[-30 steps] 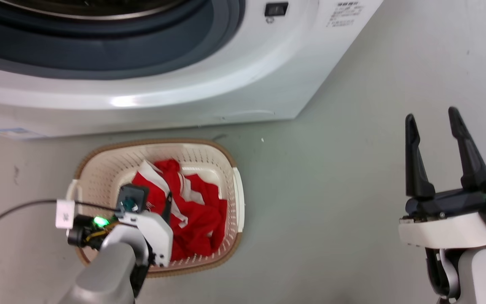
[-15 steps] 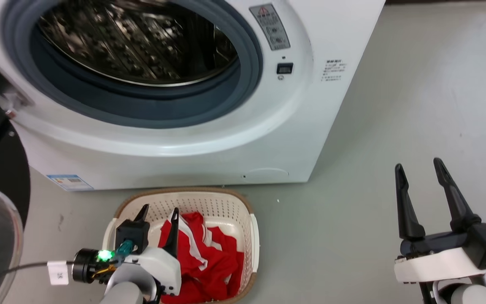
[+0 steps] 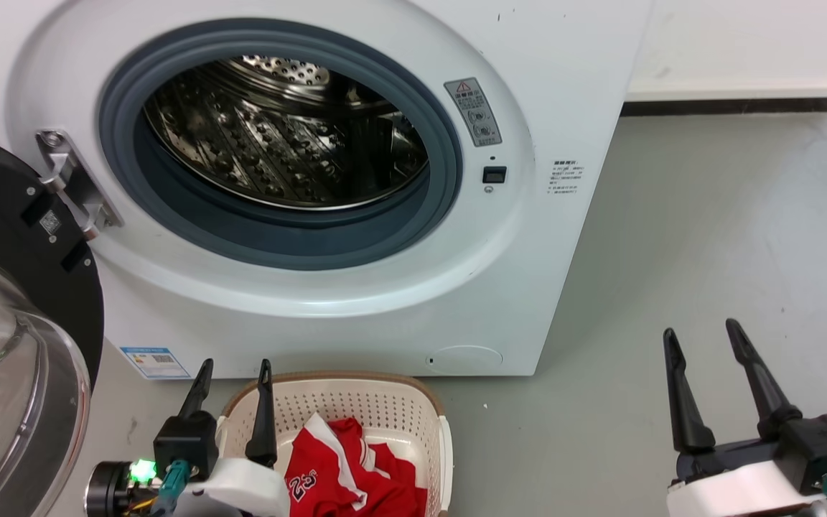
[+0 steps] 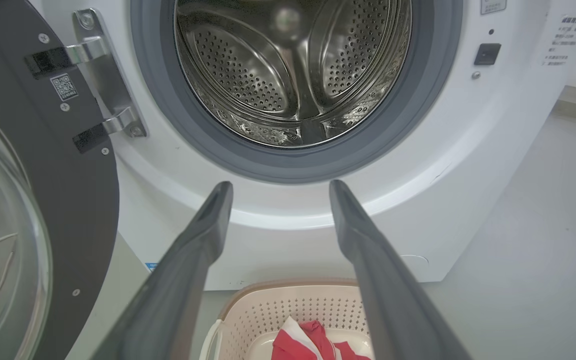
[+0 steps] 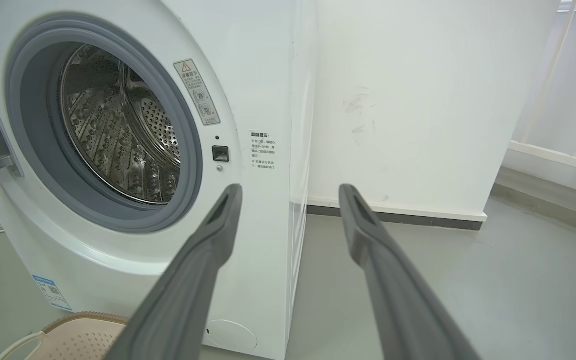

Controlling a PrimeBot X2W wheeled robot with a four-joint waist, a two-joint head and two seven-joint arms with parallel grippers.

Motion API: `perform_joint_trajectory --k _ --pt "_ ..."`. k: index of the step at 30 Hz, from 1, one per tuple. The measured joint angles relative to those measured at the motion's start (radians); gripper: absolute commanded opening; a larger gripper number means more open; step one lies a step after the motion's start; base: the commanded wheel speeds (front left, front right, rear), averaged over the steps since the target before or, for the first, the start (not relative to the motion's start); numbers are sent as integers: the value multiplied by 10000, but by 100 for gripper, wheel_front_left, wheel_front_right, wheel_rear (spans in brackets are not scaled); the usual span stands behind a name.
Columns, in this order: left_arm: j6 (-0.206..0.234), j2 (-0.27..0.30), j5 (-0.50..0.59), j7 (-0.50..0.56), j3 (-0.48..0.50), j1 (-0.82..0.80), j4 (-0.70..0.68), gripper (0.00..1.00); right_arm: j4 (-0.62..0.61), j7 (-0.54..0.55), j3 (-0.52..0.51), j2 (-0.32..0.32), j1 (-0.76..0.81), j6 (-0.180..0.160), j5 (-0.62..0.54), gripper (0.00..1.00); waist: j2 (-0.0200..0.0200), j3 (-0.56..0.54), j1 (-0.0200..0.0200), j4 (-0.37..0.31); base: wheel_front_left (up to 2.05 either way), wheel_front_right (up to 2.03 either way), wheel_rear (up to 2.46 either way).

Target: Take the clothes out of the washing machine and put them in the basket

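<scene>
The white washing machine [image 3: 528,237] stands with its porthole open, and the steel drum [image 3: 284,136] shows no fabric inside. The red clothes [image 3: 352,477] with white trim lie in the cream basket [image 3: 385,406] on the floor below the porthole. My left gripper [image 3: 234,368] is open and empty, its fingers upright over the basket's left rim. In the left wrist view the left gripper [image 4: 278,187] points at the drum [image 4: 293,70], with the basket [image 4: 293,307] and clothes [image 4: 313,340] below. At the lower right, over bare floor, is my right gripper [image 3: 701,332], open and empty; in the right wrist view it [image 5: 290,190] faces the machine's [image 5: 268,100] right edge.
The black-framed glass door [image 3: 19,345] hangs open at the left, close beside my left arm. Grey floor [image 3: 708,230] stretches to the right of the machine. A white wall with a dark skirting strip [image 3: 729,106] runs behind it.
The head camera has tilted up, so the drum and door come into view and the basket sinks to the bottom edge. My left gripper has lifted out of the basket, its fingers now upright.
</scene>
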Motion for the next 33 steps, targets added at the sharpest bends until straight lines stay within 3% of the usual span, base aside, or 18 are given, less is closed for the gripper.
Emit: perform_joint_trajectory --k 11,33 --pt "-451 -859 966 0 1354 1313 -2243 100 69 0 0 0 402 0 182 100 0 -630 2 -32 0 0 0" --pt "-794 -1154 1354 0 1760 1522 -2497 100 96 0 -56 0 514 0 355 100 0 -739 2 -101 0 0 0"
